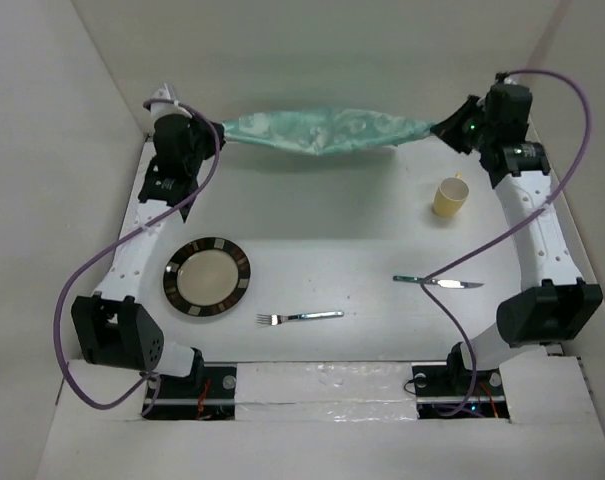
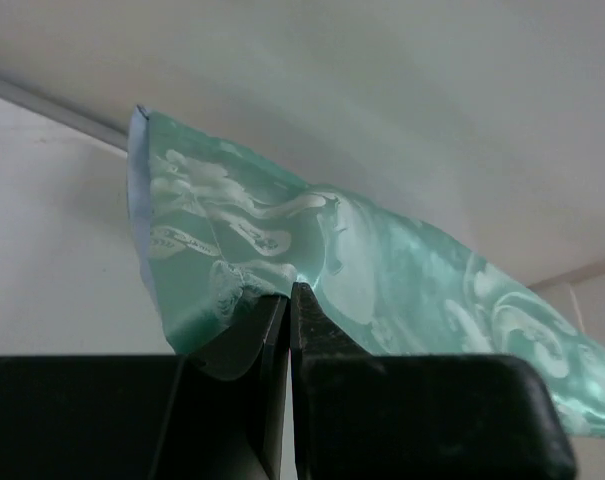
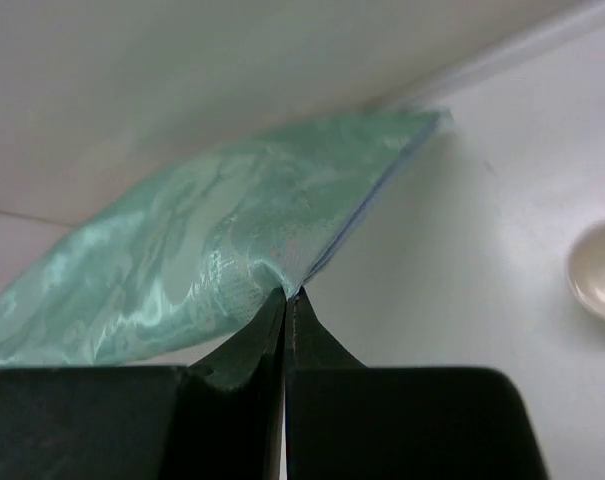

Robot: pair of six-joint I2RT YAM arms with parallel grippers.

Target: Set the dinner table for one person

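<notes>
Pale green patterned cloth mat [image 1: 322, 130] hangs stretched between both arms. The left gripper [image 2: 290, 290] pinches one corner and the right gripper [image 3: 285, 292] pinches the opposite one. The white bench [image 1: 362, 260] lies beneath them, carrying a plate [image 1: 208, 277], fork [image 1: 300, 318] and knife [image 1: 438, 282] nearer the bases, and a yellow cup [image 1: 450, 196] near the right gripper.

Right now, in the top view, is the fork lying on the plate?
No, the fork lies on the bare table, to the right of the plate and apart from it.
</notes>
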